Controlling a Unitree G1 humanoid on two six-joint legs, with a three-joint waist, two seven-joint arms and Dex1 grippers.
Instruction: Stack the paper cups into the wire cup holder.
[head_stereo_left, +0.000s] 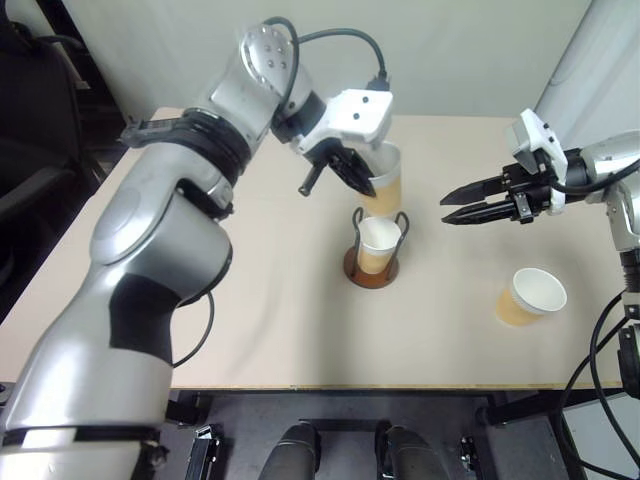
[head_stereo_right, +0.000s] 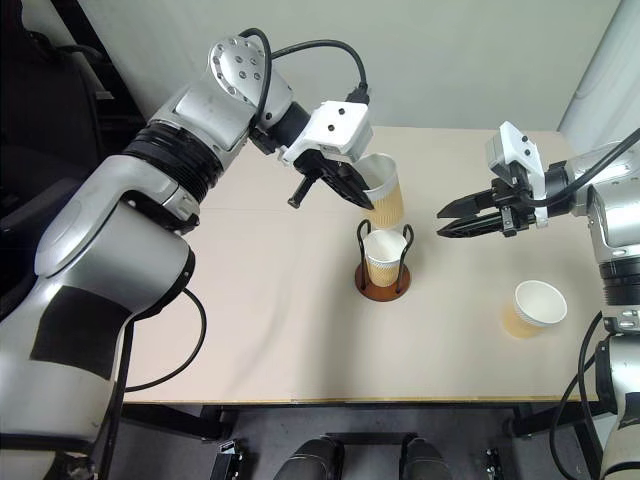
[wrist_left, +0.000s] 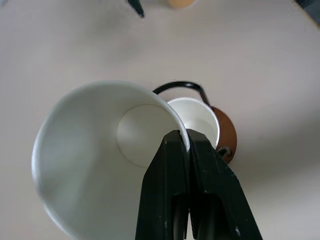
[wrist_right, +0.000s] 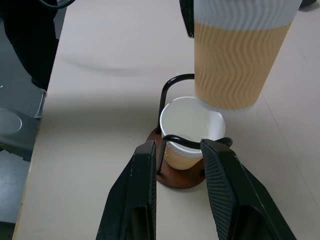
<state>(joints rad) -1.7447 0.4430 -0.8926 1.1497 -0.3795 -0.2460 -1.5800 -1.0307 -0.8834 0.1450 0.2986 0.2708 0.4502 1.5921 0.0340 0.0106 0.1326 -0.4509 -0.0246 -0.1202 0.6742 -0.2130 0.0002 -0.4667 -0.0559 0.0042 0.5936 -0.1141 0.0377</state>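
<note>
Standing at the centre of the beige tabletop (head_stereo_left: 250, 300), the wire cup holder (head_stereo_left: 372, 268), a round reddish-brown disc with two thin dark upright wire loops, carries one tan-orange tapered paper cup with white inside and rim (head_stereo_left: 378, 243), upright between the loops. At 12 o'clock from it, hanging just above and slightly tilted, is a second like cup (head_stereo_left: 385, 182); its base is near the seated cup's rim, though contact between them cannot be judged. The left gripper (head_stereo_left: 356, 172) has its jaws pressed together on this raised cup's rim wall, one finger inside and one outside. At 3 o'clock, apart from the holder, the right gripper (head_stereo_left: 447, 208) hovers with jaws slightly parted, grasping nothing. At 4 o'clock, well apart, a third cup (head_stereo_left: 530, 296) stands upright on the tabletop.
</note>
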